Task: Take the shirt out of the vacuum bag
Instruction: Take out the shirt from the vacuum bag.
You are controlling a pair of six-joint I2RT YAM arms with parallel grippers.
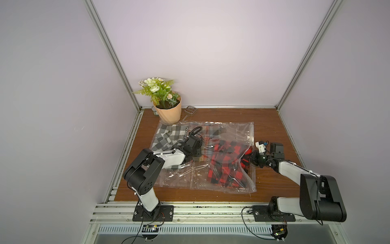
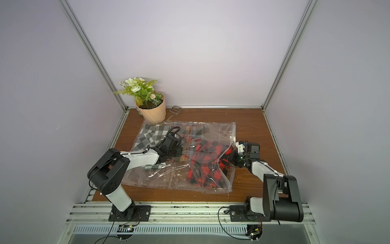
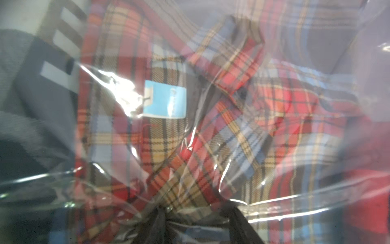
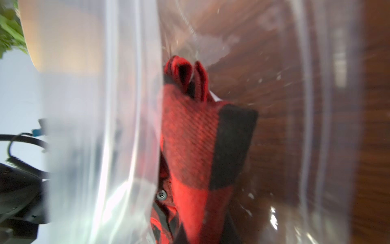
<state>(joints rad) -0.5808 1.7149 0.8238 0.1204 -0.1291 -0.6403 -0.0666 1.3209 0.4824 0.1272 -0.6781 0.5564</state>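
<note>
The clear vacuum bag point(image 1: 179, 179) lies flat on the wooden table point(image 1: 270, 126), just in front of the flowerpot point(image 1: 168, 115). Inside it, a grey check shirt point(image 1: 166, 137) sits nearest the flowerpot, a tartan shirt point(image 3: 168, 147) comes next, and a red-and-black shirt point(image 1: 223, 162) lies farthest from the flowerpot, at the bag's open zip edge. The left gripper point(image 1: 194, 158) bears down on the bag over the tartan shirt. Its dark fingers point(image 3: 160, 224) press into the crinkled film, but whether they are clamped on it cannot be told. The right gripper point(image 1: 251, 156), at the bag's mouth, is closed tight on a fold of the red-and-black shirt.
</note>
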